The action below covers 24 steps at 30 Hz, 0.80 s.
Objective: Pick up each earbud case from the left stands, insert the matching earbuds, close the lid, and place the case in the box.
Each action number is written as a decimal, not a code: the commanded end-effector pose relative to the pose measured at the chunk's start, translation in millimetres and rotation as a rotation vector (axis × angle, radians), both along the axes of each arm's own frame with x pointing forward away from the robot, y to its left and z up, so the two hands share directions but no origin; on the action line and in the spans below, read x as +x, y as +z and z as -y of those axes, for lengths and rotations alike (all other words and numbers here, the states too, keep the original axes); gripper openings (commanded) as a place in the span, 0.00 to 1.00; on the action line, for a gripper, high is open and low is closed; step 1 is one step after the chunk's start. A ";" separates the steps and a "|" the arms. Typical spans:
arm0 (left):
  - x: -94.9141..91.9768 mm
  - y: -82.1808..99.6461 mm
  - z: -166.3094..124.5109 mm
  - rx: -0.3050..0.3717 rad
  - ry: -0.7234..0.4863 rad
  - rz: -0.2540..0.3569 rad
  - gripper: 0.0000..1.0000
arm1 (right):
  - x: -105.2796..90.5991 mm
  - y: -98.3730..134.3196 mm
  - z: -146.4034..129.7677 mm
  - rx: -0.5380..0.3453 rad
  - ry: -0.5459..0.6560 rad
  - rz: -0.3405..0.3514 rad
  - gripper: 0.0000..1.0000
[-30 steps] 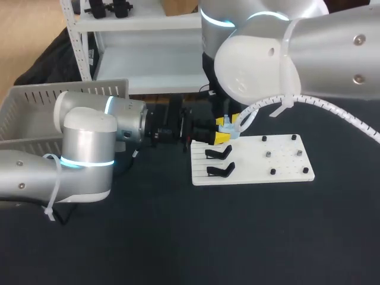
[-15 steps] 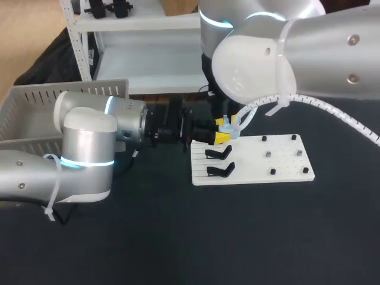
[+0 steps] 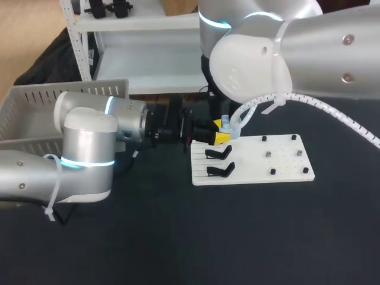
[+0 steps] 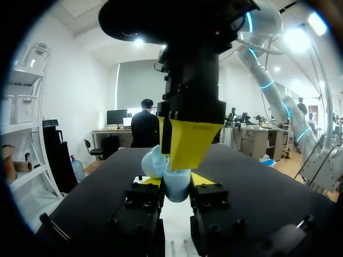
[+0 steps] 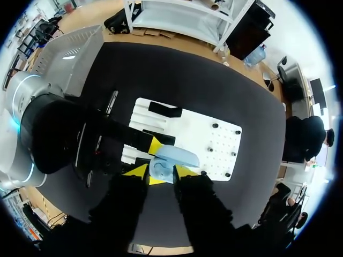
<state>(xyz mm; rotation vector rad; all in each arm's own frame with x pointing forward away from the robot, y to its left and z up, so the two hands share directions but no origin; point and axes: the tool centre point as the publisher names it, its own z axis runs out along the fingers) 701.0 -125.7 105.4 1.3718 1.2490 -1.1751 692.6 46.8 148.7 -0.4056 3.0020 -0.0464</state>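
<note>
head view: white board (image 3: 252,160) lies on black table (image 3: 178,237)

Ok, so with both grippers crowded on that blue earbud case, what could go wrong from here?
The right gripper is right at the earbud case held in the left gripper; a skewed push could twist it loose. It hangs by the white board's edge, so a slip might drop it among the black stands.
</note>
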 end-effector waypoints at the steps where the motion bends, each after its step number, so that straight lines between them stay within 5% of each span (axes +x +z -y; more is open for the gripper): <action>1: -0.1 0.4 0.1 0.001 0.001 0.000 0.00 | 2.2 1.0 -1.7 -0.003 0.000 -0.003 0.42; 10: -0.1 0.4 0.1 0.001 0.001 0.000 0.00 | 5.3 23.8 11.5 0.033 -0.032 0.043 0.49; 16: -0.1 0.4 0.1 0.001 0.001 0.000 0.00 | 25.6 27.8 28.9 0.036 -0.103 0.060 1.00; 24: -0.1 0.4 0.1 0.001 0.001 0.000 0.00 | 53.0 18.6 47.6 0.028 -0.185 0.056 1.00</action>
